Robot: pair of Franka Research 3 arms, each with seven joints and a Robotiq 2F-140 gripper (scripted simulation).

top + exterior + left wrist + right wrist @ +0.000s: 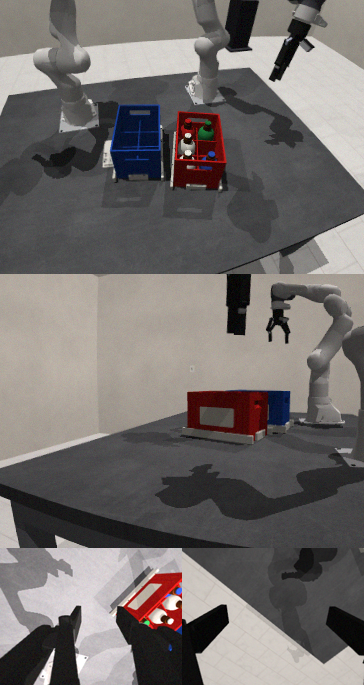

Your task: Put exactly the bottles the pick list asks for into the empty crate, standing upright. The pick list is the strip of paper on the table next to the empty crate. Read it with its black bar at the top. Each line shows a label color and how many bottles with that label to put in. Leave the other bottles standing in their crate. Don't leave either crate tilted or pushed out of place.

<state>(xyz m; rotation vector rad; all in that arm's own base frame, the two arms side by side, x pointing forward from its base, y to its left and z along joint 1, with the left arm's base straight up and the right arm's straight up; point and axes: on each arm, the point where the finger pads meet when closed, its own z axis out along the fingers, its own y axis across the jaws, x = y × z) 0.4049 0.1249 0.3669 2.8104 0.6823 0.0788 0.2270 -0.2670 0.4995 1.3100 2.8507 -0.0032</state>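
Note:
The blue crate (124, 162) (280, 411) stands level and empty. The red crate (200, 177) (195, 405) (166, 579) stands level beside it. It holds a red bottle (188, 131), a green bottle (206, 133), two white bottles (187, 144) (157, 616) and a blue bottle (210, 159). The paper strip (107, 156) lies beside the blue crate, partly hidden, its text unreadable. My left gripper (274, 79) (236, 333) (98, 614) is partly open and empty, high and off to the red crate's side. My right gripper (278, 341) (278, 614) is wide open, empty and raised.
Pale strips (215, 435) run along the foot of the red crate, and the two crates stand close together. The bases of both arms (80, 125) (205, 97) stand behind the crates. The right wrist view shows a corner of the table (320, 652) and the floor.

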